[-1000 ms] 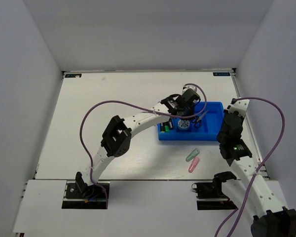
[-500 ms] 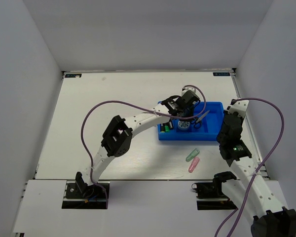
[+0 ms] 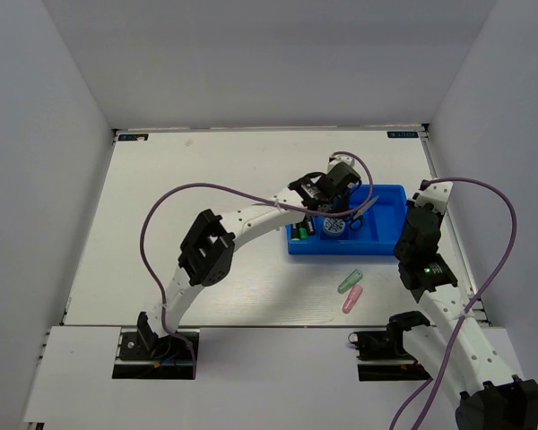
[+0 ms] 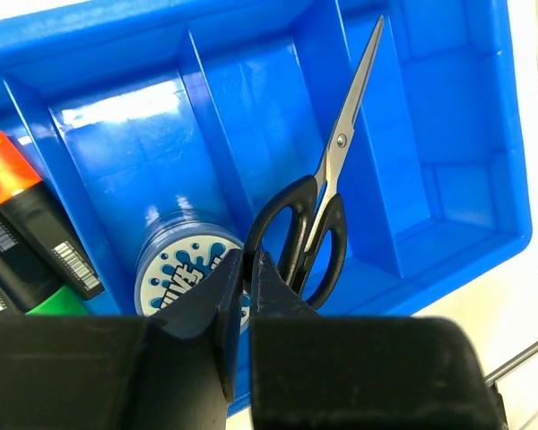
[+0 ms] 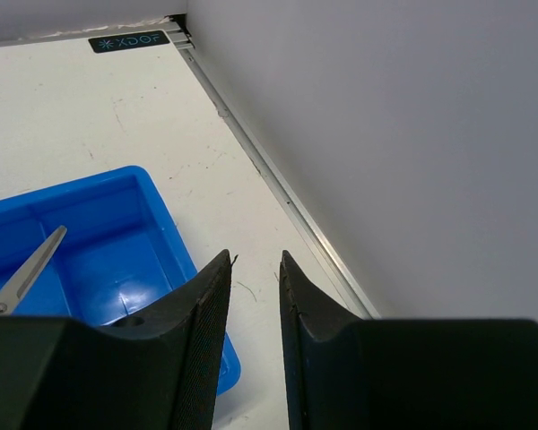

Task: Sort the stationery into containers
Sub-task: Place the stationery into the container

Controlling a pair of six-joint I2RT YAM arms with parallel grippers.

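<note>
The blue divided bin (image 3: 390,193) lies right of centre. In it are black markers (image 3: 299,233), the blue-and-white disc (image 3: 334,227) and the black-handled scissors (image 3: 364,213). In the left wrist view the scissors (image 4: 341,152) lie slanted over a divider of the bin (image 4: 251,107), next to the disc (image 4: 175,269) and an orange-ended marker (image 4: 27,206). My left gripper (image 4: 246,262) is shut on one handle loop of the scissors. My right gripper (image 5: 255,260) is open and empty beside the bin's right end. A green piece (image 3: 350,281) and a pink piece (image 3: 352,300) lie on the table in front of the bin.
The white side wall (image 5: 386,134) and its metal base strip (image 5: 278,188) run close to my right gripper. The left arm (image 3: 242,224) arches across the table's middle with its purple cable (image 3: 161,210).
The left gripper and the scissors have shifted slightly within the bin. The right arm has not moved.
</note>
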